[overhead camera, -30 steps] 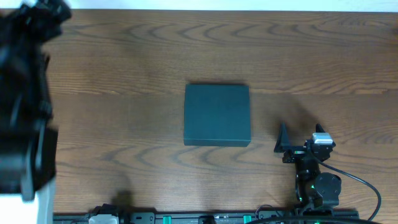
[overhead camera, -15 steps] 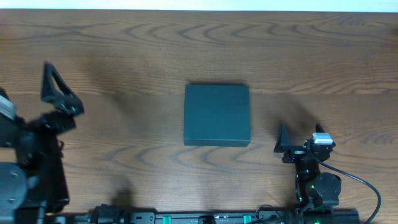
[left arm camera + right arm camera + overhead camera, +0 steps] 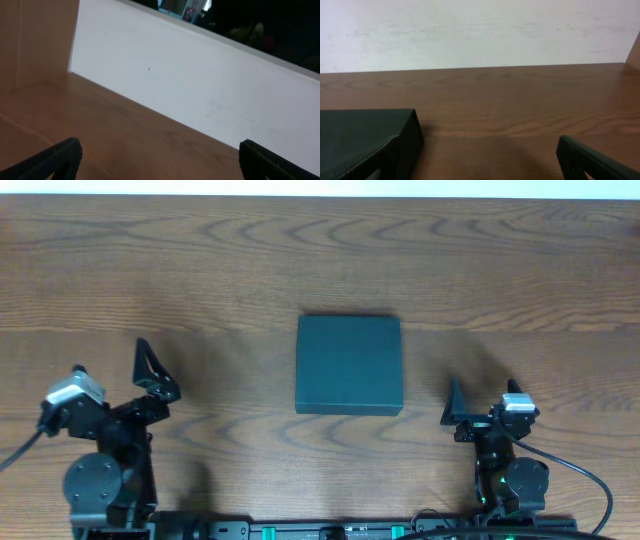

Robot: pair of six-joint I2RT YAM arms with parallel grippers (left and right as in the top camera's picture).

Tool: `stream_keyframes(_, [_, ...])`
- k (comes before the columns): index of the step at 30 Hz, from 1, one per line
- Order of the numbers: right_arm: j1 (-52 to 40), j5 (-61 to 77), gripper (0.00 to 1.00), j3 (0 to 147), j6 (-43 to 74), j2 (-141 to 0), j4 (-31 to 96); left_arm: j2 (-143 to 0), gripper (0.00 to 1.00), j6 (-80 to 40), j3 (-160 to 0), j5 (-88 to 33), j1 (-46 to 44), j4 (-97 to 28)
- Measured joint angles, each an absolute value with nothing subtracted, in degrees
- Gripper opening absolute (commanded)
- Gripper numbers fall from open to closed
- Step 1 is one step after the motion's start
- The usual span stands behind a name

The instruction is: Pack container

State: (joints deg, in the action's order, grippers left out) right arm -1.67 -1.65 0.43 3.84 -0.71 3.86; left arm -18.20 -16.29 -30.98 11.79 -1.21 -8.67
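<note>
The container (image 3: 349,366) is a dark teal-black box with its lid shut, lying flat at the middle of the wooden table. It also shows at the lower left of the right wrist view (image 3: 365,137). My left gripper (image 3: 150,383) is open and empty at the front left, well left of the box; in the left wrist view (image 3: 160,152) its two fingertips stand far apart over bare wood. My right gripper (image 3: 478,408) is open and empty at the front right, just right of the box; in the right wrist view (image 3: 485,162) only its right finger shows clearly.
A white wall (image 3: 480,30) runs along the table's far edge. A wooden side panel (image 3: 35,40) stands at the left in the left wrist view. A rail with green fittings (image 3: 320,530) lies along the front edge between the arm bases.
My left arm has swung down from the far left, close to the camera, and now sits low at the front left. The right arm and the box have not moved.
</note>
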Motion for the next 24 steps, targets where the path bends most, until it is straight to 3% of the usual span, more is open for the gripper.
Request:
stream_keyframes(12, [-1.67,-1.65,0.99,0.43,3.84,-0.73,3.86,-8.49,0.99,-20.67,-16.1,11.05,-1.21,-5.91])
stream_keyframes(24, [-1.67,-1.65,0.99,0.43,3.84,-0.73,3.86,-3.31,0.98,-21.21,-11.33,10.87,-1.21,-5.58])
